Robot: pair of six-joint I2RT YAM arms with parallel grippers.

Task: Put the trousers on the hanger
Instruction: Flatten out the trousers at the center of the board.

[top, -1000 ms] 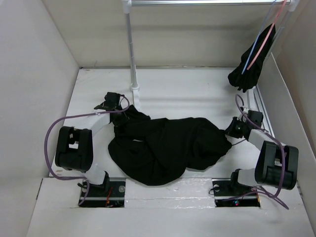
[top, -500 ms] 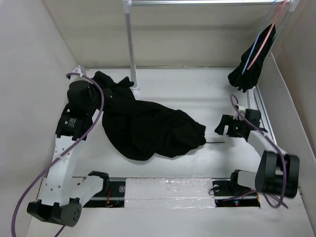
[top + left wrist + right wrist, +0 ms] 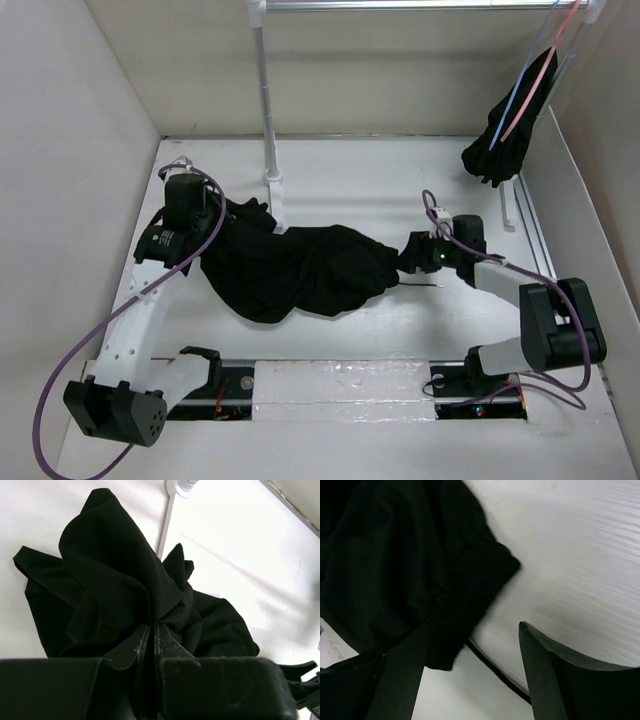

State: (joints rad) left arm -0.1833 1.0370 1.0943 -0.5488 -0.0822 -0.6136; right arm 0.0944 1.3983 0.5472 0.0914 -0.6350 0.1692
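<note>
We see the large black soft-fabric trousers [image 3: 300, 270] crumpled in a heap mid-table on the white table [image 3: 360, 180], running from about 9 o'clock to 3 o'clock in the top view.

The left gripper [image 3: 212, 222] sits at the heap's 10 o'clock end. From the left wrist view, the left gripper [image 3: 150, 630] has its jaws pressed together with a fold of the trousers [image 3: 115, 580] pinched between them, and the fabric bunches up from the tips.

The right gripper [image 3: 415, 258] is at the heap's 3 o'clock end. In the right wrist view, the right gripper [image 3: 473, 626] has its jaws spread wide and nothing clamped. A ribbed, elasticated edge of the trousers [image 3: 465, 595] lies just ahead of the gap, toward the left finger. We can't tell whether that finger touches the cloth.

A thin black cord [image 3: 425, 285] lies on the table just beside that edge, at its 5 o'clock.

The thin light-blue wire hanger [image 3: 519, 88] is well apart from the trousers. It hangs from the metal rail [image 3: 420, 5] at the 1 o'clock corner, next to a thin pink wire hanger [image 3: 541, 72] and a small bunched black garment [image 3: 500, 135].

A white post [image 3: 267, 100] stands at 12 o'clock, its foot just beside the heap's upper edge.
</note>
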